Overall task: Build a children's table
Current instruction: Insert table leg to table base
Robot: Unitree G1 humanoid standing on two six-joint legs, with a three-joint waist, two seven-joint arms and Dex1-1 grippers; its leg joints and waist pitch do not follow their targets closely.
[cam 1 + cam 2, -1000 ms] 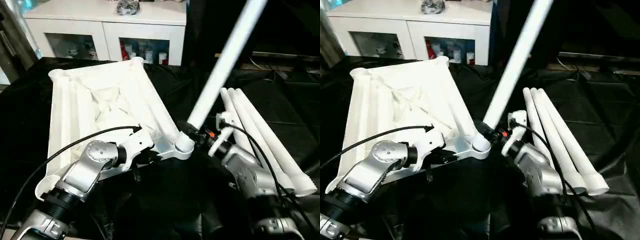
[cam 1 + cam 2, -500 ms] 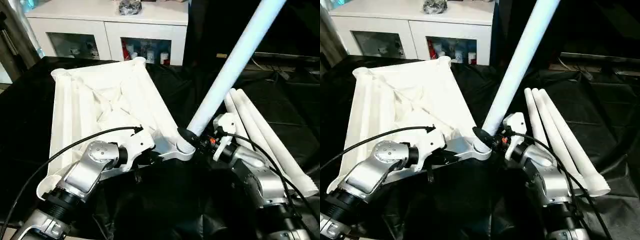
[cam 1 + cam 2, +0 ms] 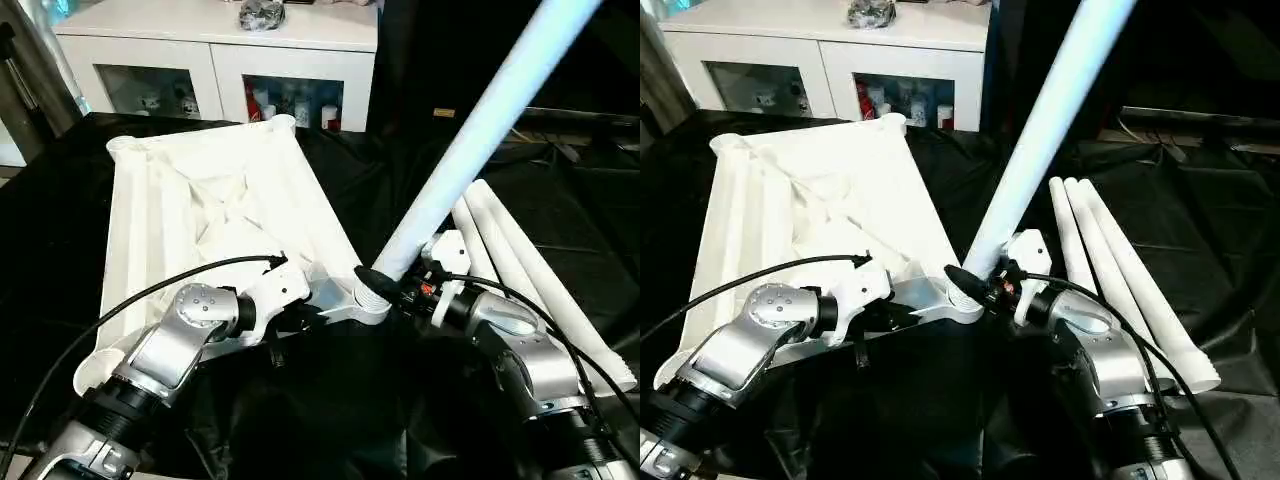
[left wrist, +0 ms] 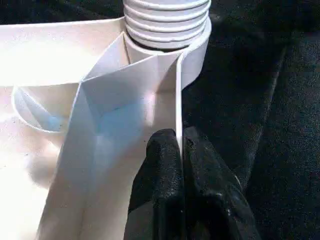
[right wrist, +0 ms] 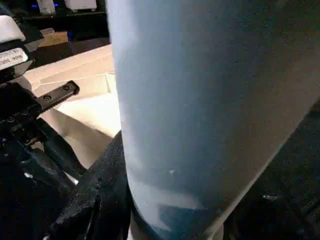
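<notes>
Head views: tube leg seated at ribbed top's corner socket

The ribbed white plastic top (image 3: 210,210) lies underside-up on black cloth (image 3: 330,400). Its thin rim is pinched by the left gripper (image 4: 181,150). A smooth tube leg (image 3: 470,150), threaded end in the rounded corner socket (image 3: 372,297), is grasped by the right gripper (image 3: 392,282). Three spare legs (image 3: 525,275) lie beside.

White glass-door cabinet (image 3: 215,60) behind black cloth (image 3: 340,400).

My left gripper (image 4: 180,150) is pinched tight on a thin upright rib (image 4: 178,95) of the white top (image 4: 55,55), one black finger (image 4: 160,170) on each side. Just beyond stands the corner socket (image 4: 195,55), a leg's ridged end (image 4: 166,20) seated in it. Black cloth (image 4: 270,100) lies beside.
</notes>
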